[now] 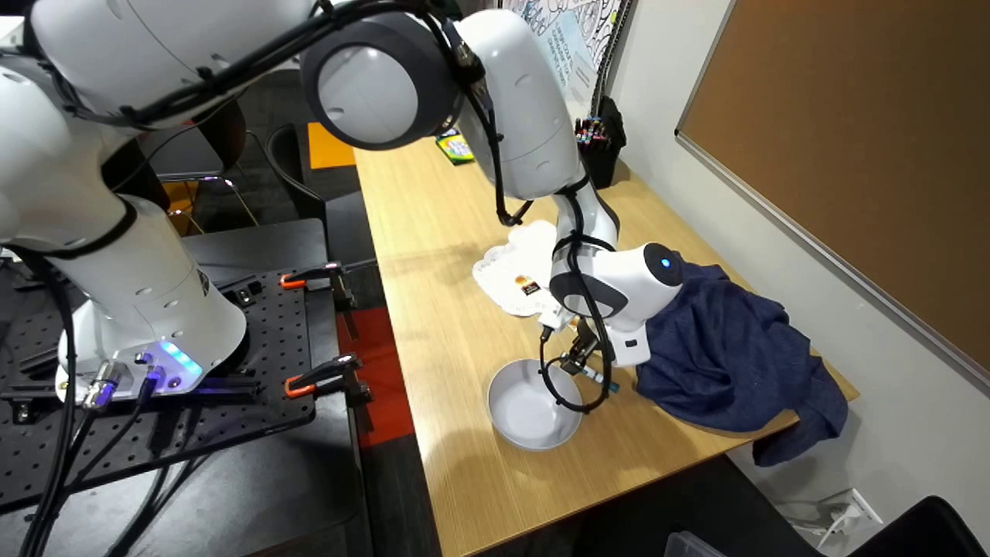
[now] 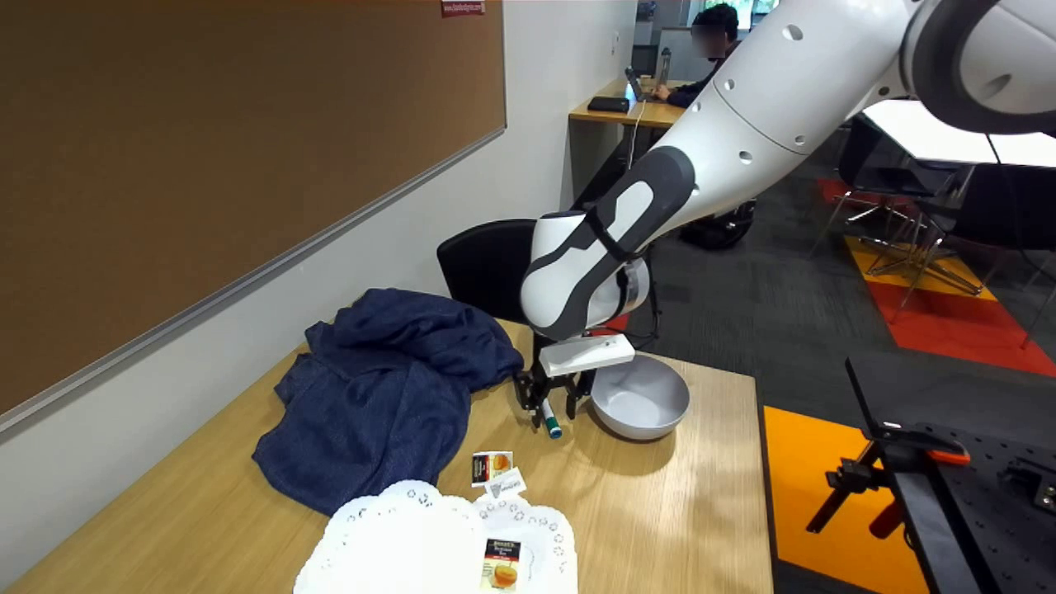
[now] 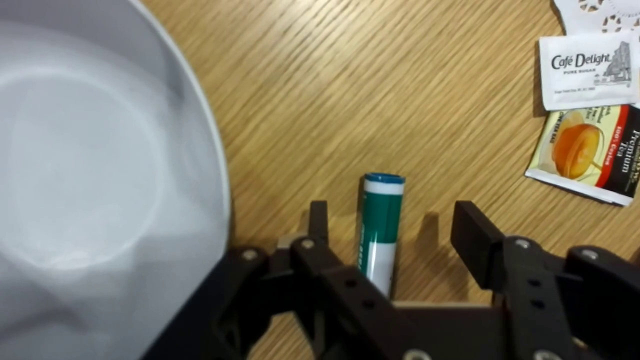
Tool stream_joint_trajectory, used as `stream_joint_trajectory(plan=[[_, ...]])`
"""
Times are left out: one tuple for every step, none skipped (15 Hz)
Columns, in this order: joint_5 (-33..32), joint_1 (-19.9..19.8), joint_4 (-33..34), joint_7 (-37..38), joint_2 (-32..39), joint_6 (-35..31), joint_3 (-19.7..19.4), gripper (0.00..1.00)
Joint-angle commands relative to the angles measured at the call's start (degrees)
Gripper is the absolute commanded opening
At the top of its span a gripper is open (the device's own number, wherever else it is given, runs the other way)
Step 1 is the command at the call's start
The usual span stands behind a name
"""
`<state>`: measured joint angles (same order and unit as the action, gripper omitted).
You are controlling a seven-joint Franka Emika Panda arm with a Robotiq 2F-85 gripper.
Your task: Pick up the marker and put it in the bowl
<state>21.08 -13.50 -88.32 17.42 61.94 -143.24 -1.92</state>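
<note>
Wrist view, lower centre: black two-fingered pincer [image 3: 392, 216], jaws apart, flanked the green-and-white cylindrical marker [image 3: 383, 215] on the wooden counter [image 3: 320, 100]; approach seemed complete, grasping and placement in the grey round bowl [image 3: 80, 170] (left) pending.

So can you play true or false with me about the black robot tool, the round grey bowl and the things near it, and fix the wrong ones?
1. The green-and-white cylindrical marker lies outside the round grey bowl. True.
2. The marker is red all over. False: it shows green, white and blue.
3. The black tool is open. True.
4. The tool is gripping the marker. False: there's a gap on each side.
5. The crumpled dark-blue cloth lies on the pale wooden table. True.
</note>
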Motion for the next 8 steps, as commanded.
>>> stream_joint_trajectory(plan=[[-0.11,0.68,3.75,2.18,1.68,3.88,-1.1,0.68],[-0.15,0.77,4.24,2.43,2.0,4.27,-1.29,0.7],[-0.17,0.83,4.76,2.7,2.31,4.66,-1.42,0.68],[-0.21,0.95,5.24,3.28,2.61,5.02,-1.62,0.68],[-0.31,1.11,5.68,3.68,2.89,5.31,-1.85,0.67],[-0.38,1.26,6.12,3.94,3.17,5.56,-2.07,0.61],[-0.38,1.5,6.45,4.44,3.48,5.33,-2.31,0.42],[-0.49,1.87,6.7,5.23,3.73,4.95,-2.64,0.37]])
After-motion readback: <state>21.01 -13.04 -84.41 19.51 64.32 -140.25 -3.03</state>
